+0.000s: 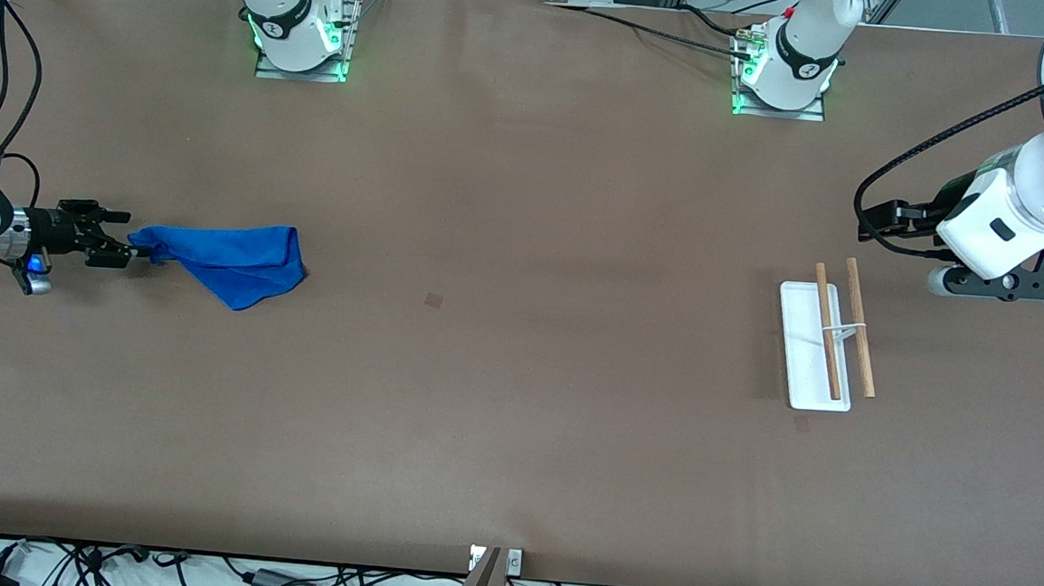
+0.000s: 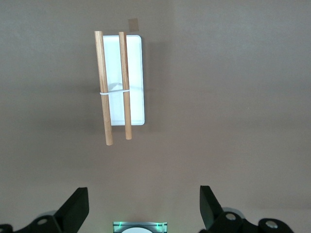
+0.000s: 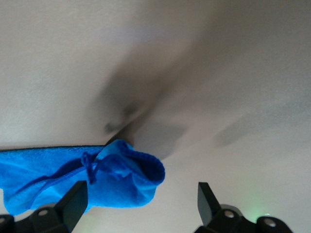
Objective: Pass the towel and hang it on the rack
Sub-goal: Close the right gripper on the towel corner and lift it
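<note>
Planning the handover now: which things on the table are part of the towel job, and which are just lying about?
Job: blue towel at the open right gripper; rack near the open, waiting left gripper.
Lying about: small brown patch mid-table.

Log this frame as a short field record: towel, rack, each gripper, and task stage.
towel: blue towel, crumpled on the table at the right arm's end
rack: rack on the table at the left arm's end, both rods bare
right gripper: right gripper open, low at the towel's edge
left gripper: left gripper open, waiting above the table beside the rack
stage: towel not yet lifted or passed
</note>
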Motion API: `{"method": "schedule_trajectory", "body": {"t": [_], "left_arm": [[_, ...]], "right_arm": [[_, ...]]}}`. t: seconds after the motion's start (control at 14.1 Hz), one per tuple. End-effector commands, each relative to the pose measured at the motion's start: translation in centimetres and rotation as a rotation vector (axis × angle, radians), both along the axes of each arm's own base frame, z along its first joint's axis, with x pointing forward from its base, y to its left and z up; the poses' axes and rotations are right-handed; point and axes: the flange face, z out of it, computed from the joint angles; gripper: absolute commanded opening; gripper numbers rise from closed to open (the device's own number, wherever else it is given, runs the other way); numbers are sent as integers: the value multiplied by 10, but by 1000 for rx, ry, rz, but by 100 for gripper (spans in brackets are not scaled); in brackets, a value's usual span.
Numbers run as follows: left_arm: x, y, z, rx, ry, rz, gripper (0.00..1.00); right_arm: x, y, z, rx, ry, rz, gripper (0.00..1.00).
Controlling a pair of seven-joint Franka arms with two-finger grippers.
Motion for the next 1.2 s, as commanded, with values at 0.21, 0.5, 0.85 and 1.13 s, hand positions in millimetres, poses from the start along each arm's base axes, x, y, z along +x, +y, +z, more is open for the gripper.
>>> {"method": "schedule_trajectory", "body": {"t": [0.21, 0.5, 0.85, 1.13], "left_arm": [[2, -10, 6, 4, 3, -19, 100], [2, -9, 6, 1, 3, -19, 100], [1, -14, 6, 2, 3, -28, 100], [1, -13, 5, 7, 3, -21, 100]], "right_arm": [[-1, 0, -11, 50, 7, -29, 85], [-2, 1, -17, 61, 6, -17, 62], [1, 5, -14, 99, -54, 85, 9], [6, 11, -10, 142, -121, 197, 0]]}}
